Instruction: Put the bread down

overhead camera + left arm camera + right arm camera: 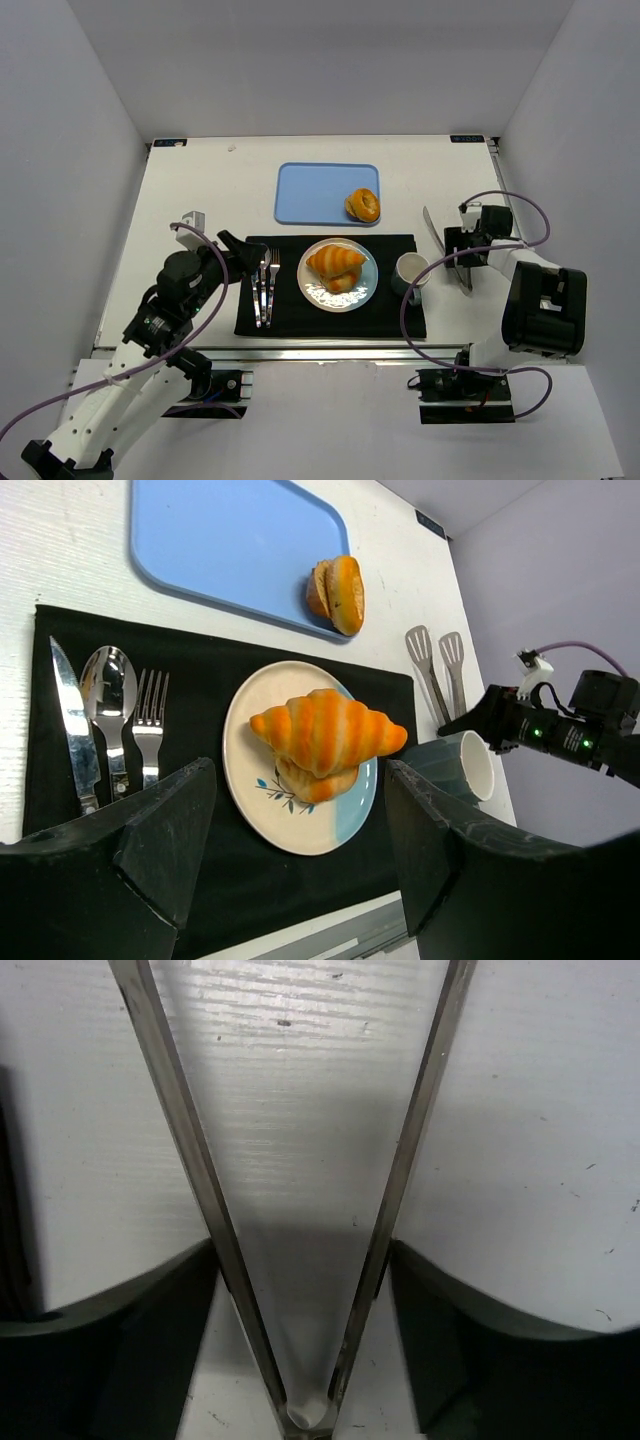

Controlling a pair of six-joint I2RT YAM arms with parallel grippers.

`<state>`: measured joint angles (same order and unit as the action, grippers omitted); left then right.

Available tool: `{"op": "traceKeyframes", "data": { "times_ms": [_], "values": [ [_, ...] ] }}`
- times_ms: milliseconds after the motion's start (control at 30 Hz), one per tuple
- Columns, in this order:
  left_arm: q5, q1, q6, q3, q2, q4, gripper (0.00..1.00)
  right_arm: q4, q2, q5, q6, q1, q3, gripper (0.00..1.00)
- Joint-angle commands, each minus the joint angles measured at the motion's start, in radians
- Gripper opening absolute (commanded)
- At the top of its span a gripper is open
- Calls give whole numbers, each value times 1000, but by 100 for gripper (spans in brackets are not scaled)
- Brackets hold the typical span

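A striped croissant [335, 262] lies on top of a second piece of bread [340, 283] on a round plate [318, 293] at the middle of a black mat. A round roll [362, 205] sits at the right end of a blue tray [315, 190]. The left wrist view shows the croissant [325, 730], the plate [270, 800] and the roll [338, 592]. My left gripper [240, 262] is open and empty beside the cutlery. My right gripper [455, 250] is open, its fingers either side of metal tongs [180, 1110] lying on the table.
A knife, spoon and fork [265, 285] lie on the left of the black mat [400, 320]. A mug [410, 268] stands on the mat's right edge, next to the tongs [435, 228]. White walls enclose the table on three sides.
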<state>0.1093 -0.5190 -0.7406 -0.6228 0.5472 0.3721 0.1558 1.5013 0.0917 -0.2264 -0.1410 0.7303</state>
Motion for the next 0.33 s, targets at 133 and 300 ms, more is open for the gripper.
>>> {"op": "traceKeyframes", "data": {
  "times_ms": [133,300],
  "values": [
    [-94,1,30,11,33,-73,78,117,-67,9,-96,-22,129,89],
    [-161,1,50,14,100,-122,77,195,-154,104,-162,-25,239,89]
  ]
}}
